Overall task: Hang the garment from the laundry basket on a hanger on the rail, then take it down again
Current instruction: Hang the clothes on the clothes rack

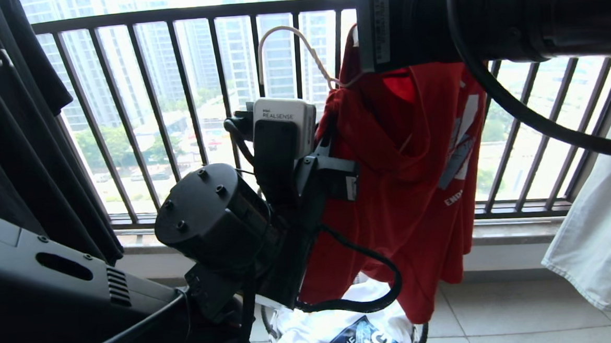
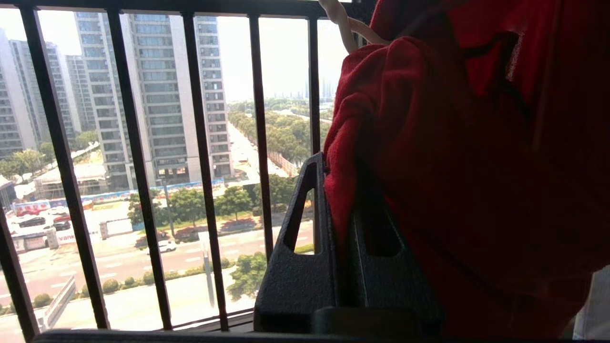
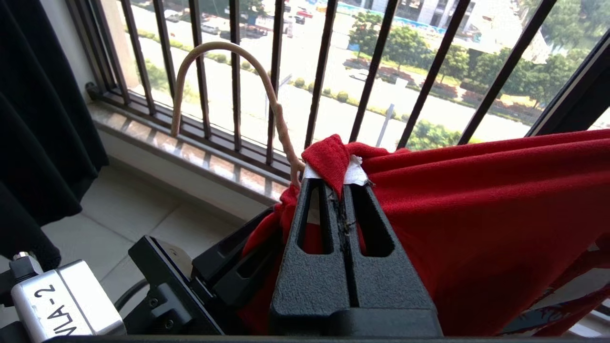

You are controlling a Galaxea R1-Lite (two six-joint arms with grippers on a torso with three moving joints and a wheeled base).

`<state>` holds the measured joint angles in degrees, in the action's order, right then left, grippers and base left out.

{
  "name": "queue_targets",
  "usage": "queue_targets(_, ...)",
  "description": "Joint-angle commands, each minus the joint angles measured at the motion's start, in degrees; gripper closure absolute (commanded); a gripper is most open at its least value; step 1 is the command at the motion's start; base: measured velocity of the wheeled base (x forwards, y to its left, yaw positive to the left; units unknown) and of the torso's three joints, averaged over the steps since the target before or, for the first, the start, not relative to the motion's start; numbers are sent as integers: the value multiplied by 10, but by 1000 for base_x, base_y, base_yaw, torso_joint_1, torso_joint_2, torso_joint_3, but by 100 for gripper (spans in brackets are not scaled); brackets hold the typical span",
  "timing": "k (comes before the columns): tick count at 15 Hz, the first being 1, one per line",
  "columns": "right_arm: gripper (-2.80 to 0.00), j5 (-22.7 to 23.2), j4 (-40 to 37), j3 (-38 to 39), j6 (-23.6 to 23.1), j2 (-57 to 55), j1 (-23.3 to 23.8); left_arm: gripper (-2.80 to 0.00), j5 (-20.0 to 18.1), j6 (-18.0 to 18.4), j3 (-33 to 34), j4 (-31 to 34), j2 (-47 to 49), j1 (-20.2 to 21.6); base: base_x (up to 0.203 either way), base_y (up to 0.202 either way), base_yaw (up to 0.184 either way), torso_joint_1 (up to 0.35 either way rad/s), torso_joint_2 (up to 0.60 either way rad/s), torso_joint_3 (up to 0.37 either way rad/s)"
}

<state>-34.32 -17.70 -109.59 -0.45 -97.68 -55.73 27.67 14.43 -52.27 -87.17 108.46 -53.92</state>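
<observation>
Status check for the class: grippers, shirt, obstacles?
Left gripper shut on red T-shirt. Right gripper shut on its collar. Hanger in shirt, hook free, off rail. Black railing close behind.

Red printed T-shirt (image 1: 405,187) bunched on cream wire hanger (image 1: 288,47), hook upright, above laundry basket (image 1: 421,338)

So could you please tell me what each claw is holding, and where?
Both hold the T-shirt: right claw at its collar, left claw on a fold nearby.

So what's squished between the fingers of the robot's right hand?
In the right wrist view, the right hand is shut on a red fold of the T-shirt, beside the hanger.
</observation>
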Motion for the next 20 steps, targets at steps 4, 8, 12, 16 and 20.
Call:
queue_targets(4,0,-2,-3,-19,-14,-14,-4,0,4,2,11,-5,-7,-29,0,0,0,0,0,0)
queue_targets(8,0,-2,-1,-19,-38,-22,-4,0,4,4,18,-5,-17,-42,0,0,0,0,0,0)
queue_targets(12,0,-6,-2,-19,-39,-23,-4,0,4,5,19,-5,-20,-46,0,0,0,0,0,0)
queue_targets(16,-280,-11,-1,-19,-43,-21,-4,0,4,5,19,-5,-20,-47,0,0,0,0,0,0)
queue_targets(20,-280,-16,-2,-19,-43,-14,-3,0,4,5,18,-5,-18,-46,0,0,0,0,0,0)
